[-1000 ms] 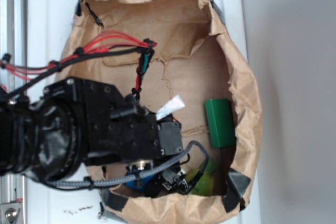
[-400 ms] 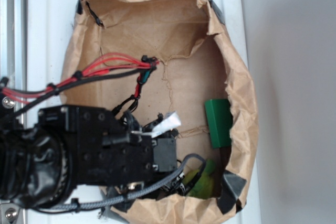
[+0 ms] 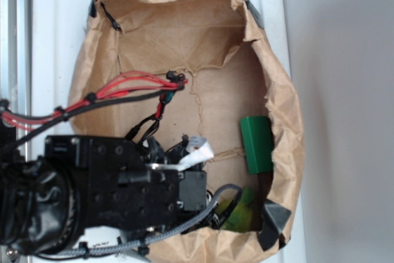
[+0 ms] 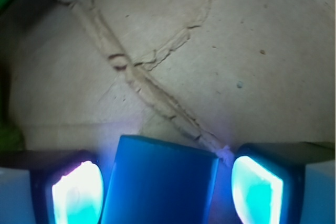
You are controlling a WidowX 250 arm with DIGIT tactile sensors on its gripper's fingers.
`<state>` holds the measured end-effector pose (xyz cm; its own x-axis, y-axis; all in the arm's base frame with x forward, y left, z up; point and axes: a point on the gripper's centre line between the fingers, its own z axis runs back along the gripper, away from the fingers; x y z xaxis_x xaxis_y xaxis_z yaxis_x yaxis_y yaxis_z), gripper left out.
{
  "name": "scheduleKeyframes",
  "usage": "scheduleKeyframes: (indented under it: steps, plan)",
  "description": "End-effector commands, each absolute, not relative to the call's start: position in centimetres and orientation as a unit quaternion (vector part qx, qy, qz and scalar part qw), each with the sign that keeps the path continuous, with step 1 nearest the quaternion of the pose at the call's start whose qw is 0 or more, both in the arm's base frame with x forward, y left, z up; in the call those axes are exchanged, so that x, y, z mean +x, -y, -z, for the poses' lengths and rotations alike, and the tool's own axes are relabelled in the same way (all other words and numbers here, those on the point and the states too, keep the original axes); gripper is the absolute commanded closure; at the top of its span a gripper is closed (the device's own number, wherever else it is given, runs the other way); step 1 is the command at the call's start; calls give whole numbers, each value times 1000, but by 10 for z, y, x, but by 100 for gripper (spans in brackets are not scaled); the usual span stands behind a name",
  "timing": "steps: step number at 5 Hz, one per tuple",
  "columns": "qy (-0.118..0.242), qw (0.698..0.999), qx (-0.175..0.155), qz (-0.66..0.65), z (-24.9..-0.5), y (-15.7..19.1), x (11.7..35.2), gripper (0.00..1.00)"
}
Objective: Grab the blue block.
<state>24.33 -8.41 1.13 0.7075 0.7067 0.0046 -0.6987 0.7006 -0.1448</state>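
Down in the crumpled brown paper bag [image 3: 184, 41], well apart from the dark green rectangular block [image 3: 257, 144]. Close squarely and evenly on the flat bright blue rectangular block [image 4: 160, 182], seen between the glowing pads [image 4: 77, 193] in the wrist view. Gripper [image 4: 163, 190] partly open, jaws either side of the slab; contact not clear.

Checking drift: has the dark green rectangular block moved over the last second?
No. The dark green rectangular block keeps its place against the brown paper bag's right wall.
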Motion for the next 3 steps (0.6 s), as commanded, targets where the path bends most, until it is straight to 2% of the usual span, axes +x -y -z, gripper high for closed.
scheduleKeyframes:
  steps: [1,2,3]
  plan:
    - [11,914,-54,-403,-16,94,235,0]
    - [17,912,-44,-409,-13,94,233,2]
    - [30,911,-46,-408,-13,94,232,100]
